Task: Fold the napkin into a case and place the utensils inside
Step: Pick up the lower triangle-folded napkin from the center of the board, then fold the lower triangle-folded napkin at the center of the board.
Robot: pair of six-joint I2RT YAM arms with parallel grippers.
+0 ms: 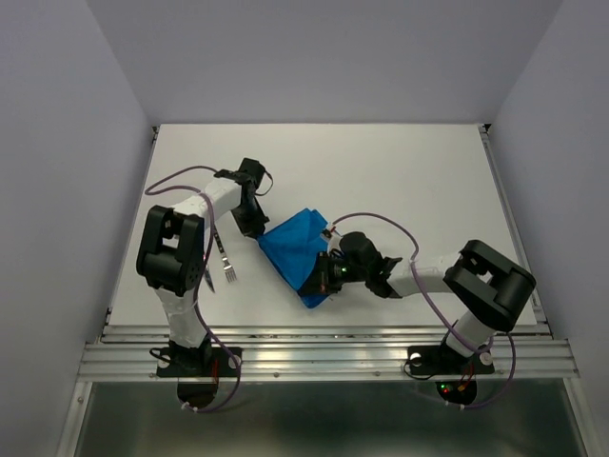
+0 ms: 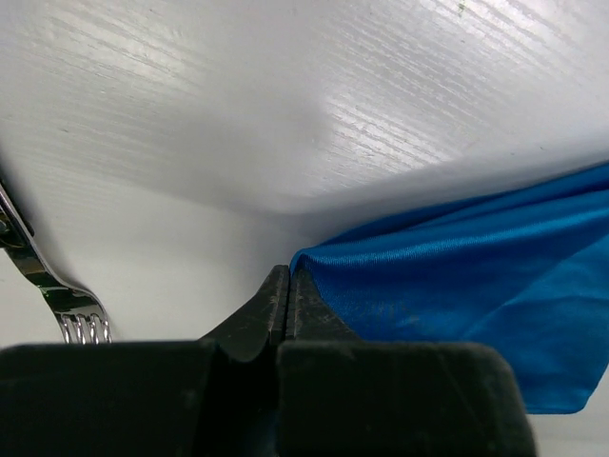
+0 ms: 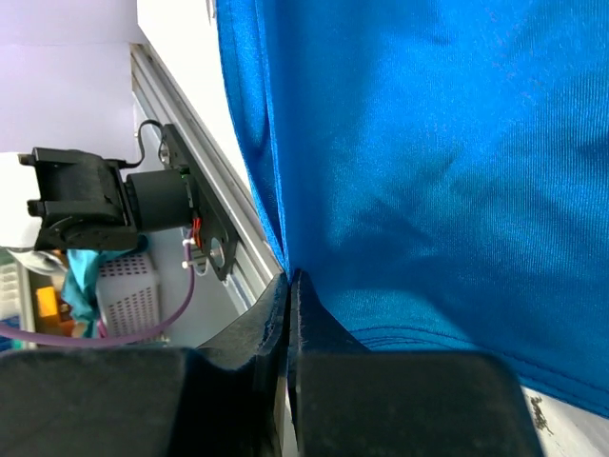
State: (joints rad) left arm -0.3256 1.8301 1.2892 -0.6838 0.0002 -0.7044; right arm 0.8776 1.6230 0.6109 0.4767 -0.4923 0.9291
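The left claw (image 1: 255, 228) is pressed shut, its two black fingers (image 2: 271, 309) meeting with no gap, and a corner of the bright blue napkin (image 1: 293, 246) sits pinched right at their tips. From there the cloth runs off to that claw's right in smooth folds, lifted slightly so that it throws a shadow on the white surface (image 1: 381, 171). The right claw (image 1: 322, 276) is likewise fully closed and nips a folded edge of the napkin at its fingertips (image 3: 303, 305). In its wrist view the blue cloth fills almost everything ahead of it and to its right. The napkin thus hangs stretched between the two claws, creased and loosely bunched, not yet a narrow case. The utensils (image 1: 226, 269) lie on the surface behind and to the left of the left claw, partly hidden under that arm. The fork (image 2: 57, 295) shows its shiny tines just beside the left claw's left finger, apart from the cloth.
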